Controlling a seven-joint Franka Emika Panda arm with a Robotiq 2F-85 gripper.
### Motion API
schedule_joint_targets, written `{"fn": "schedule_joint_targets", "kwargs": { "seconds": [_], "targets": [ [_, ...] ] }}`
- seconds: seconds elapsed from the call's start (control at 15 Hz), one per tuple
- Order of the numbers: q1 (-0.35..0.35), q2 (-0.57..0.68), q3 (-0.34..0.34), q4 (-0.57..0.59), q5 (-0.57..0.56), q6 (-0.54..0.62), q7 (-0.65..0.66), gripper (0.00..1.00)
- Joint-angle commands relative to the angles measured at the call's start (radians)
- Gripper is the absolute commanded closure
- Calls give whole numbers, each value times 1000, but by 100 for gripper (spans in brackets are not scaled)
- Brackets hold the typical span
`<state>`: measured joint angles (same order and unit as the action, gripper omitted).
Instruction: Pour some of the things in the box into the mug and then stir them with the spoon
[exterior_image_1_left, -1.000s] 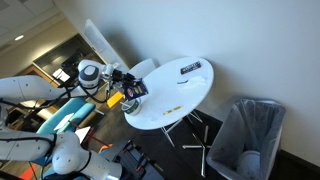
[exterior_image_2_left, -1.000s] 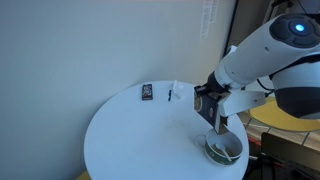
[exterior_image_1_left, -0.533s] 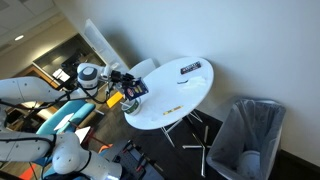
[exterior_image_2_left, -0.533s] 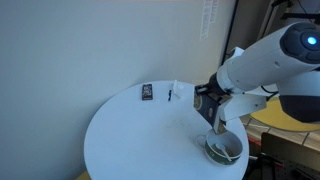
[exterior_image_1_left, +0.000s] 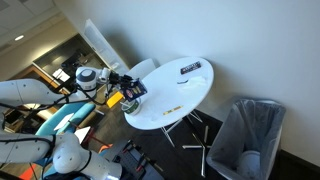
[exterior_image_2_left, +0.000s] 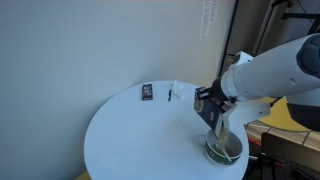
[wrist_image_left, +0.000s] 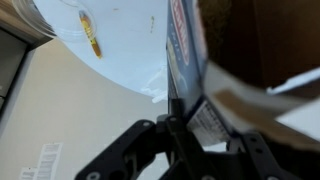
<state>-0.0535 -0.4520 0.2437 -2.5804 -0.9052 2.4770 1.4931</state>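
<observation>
The box (exterior_image_2_left: 211, 110), dark with orange print, is tilted over the mug (exterior_image_2_left: 224, 151), a round white and green cup at the table's near edge. My gripper (exterior_image_2_left: 207, 99) is shut on the box, which hangs just above the mug. In an exterior view the box (exterior_image_1_left: 131, 90) is held at the table's left rim by the gripper (exterior_image_1_left: 123, 87). The wrist view shows the box (wrist_image_left: 195, 60) filling the space between the fingers of my gripper (wrist_image_left: 205, 128); the mug is hidden there. A slim yellowish item (wrist_image_left: 90, 35) lies on the table (wrist_image_left: 120, 50).
A long flat dark item with white lettering (exterior_image_2_left: 147, 92) lies at the back of the round white table (exterior_image_2_left: 140, 140), with a slim pale item (exterior_image_2_left: 171, 93) beside it. A grey bin (exterior_image_1_left: 246, 135) stands right of the table; teal chairs (exterior_image_1_left: 62, 116) sit behind the arm.
The arm has shifted a little and the box has stayed at about the same height. The grip on the box is unchanged.
</observation>
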Motion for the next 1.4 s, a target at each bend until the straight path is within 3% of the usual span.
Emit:
{"fn": "schedule_joint_targets", "kwargs": {
  "seconds": [0.0,0.73,1.33],
  "targets": [
    [14,-47,-6,-33,-64,30,64,89],
    [53,-52,-26,-42,-176,22,178,89],
    [68,-44,-58,-33,-157,17,154,89]
  ]
}}
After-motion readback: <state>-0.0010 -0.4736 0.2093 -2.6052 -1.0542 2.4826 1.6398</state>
